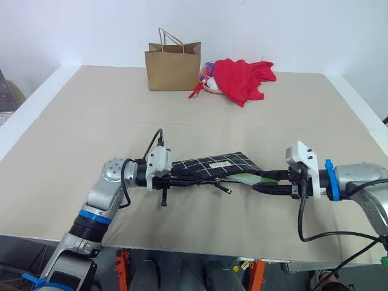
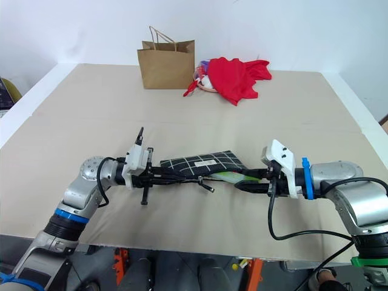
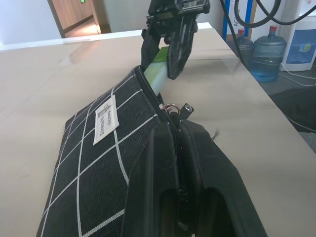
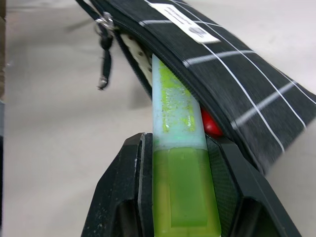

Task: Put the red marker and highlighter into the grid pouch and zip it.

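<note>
Highlighter goes into the pouch above the table (image 1: 73,151).

From left: the left gripper (image 1: 177,177), clamped shut on the grid pouch (image 1: 218,165), holds it level; the right gripper (image 4: 175,148), closed on the highlighter (image 4: 177,163), feeds its tip into the open mouth. Next comes a deeper push, then release. The red marker (image 4: 211,124) shows as a red glimpse inside, mostly hidden.

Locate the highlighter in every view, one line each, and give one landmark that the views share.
Left eye view: highlighter, between the grid pouch and the right gripper.
Right eye view: highlighter, at the pouch's open end.
Left wrist view: highlighter, held by the right gripper, entering the pouch.
Right wrist view: highlighter, between the fingers, tip inside the opening.
Shared landmark: the pouch's white label.
</note>
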`<state>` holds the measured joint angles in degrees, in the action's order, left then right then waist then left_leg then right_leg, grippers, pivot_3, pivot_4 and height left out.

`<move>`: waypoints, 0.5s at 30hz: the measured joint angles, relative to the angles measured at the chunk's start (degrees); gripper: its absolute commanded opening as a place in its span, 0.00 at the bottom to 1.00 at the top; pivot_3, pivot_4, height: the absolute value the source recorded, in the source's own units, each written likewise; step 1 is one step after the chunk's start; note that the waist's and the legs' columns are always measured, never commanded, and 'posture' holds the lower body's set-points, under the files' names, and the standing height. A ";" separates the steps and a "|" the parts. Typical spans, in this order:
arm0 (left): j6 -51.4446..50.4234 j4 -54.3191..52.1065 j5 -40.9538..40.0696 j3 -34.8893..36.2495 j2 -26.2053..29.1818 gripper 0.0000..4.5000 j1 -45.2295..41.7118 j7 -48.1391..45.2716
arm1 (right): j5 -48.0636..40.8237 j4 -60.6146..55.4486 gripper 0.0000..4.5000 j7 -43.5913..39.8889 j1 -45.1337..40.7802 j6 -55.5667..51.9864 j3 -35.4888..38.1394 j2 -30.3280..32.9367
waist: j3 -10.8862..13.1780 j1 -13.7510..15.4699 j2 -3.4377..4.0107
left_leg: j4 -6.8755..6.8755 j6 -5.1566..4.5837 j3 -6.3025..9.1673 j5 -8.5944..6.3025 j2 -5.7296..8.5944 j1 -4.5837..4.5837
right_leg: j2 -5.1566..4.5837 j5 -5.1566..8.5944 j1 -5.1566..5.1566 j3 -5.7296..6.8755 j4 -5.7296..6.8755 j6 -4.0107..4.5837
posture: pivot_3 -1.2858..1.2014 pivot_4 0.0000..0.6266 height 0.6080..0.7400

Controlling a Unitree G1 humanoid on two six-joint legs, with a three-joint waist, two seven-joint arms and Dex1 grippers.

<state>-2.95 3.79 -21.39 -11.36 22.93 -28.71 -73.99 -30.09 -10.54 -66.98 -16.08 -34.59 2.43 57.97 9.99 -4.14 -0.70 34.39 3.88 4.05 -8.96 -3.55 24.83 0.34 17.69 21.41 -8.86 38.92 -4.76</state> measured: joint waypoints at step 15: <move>-0.71 -0.07 -0.44 0.00 -0.69 0.00 -0.13 -0.75 | -1.16 -1.80 0.94 -3.06 -4.42 -0.50 -1.06 -1.72 | 0.00 -0.01 0.00 | 0.01 0.00 0.00 0.00 0.00 -0.01 | 0.00 0.00 0.00 0.00 0.03 0.00 | 0.52 0.24 1.00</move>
<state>-3.66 3.72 -21.83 -11.35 22.24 -28.83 -74.74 -31.25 -12.34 -70.04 -20.50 -35.09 1.37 56.25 9.99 -4.15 -0.70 34.40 3.88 4.05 -8.96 -3.55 24.82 0.35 17.69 21.41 -8.86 38.95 -4.76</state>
